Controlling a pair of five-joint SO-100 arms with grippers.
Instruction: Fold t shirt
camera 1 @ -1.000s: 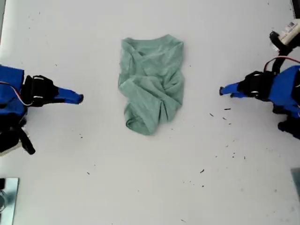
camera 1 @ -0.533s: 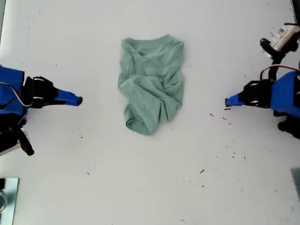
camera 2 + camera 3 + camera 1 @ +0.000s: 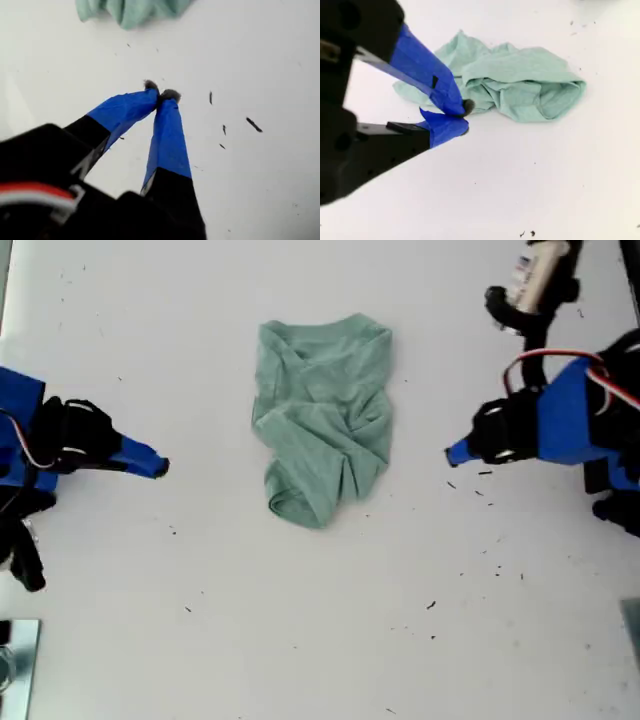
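The pale green t shirt [image 3: 325, 420] lies crumpled in a loose heap on the white table, in the middle of the exterior view. My first gripper [image 3: 452, 453] comes in from the exterior view's right, shut and holding nothing, a short gap from the shirt's edge. In the first wrist view its blue fingertips [image 3: 161, 94] meet above bare table, and the t shirt [image 3: 130, 10] lies further off. My second gripper [image 3: 160, 467] points in from the exterior view's left, well short of the cloth. In the second wrist view it [image 3: 465, 117] is shut and empty, with the t shirt [image 3: 520, 85] beyond it.
Small black specks [image 3: 485, 473] are scattered on the table near my first gripper and toward the exterior view's lower right. A metal piece [image 3: 15, 660] sits at that view's lower left corner. The first arm's white part and cables [image 3: 535, 275] show at the upper right.
My first gripper drew back to the exterior view's right, then came forward toward the shirt with its arm raised. My second gripper slid slightly back and down. The shirt has not moved.
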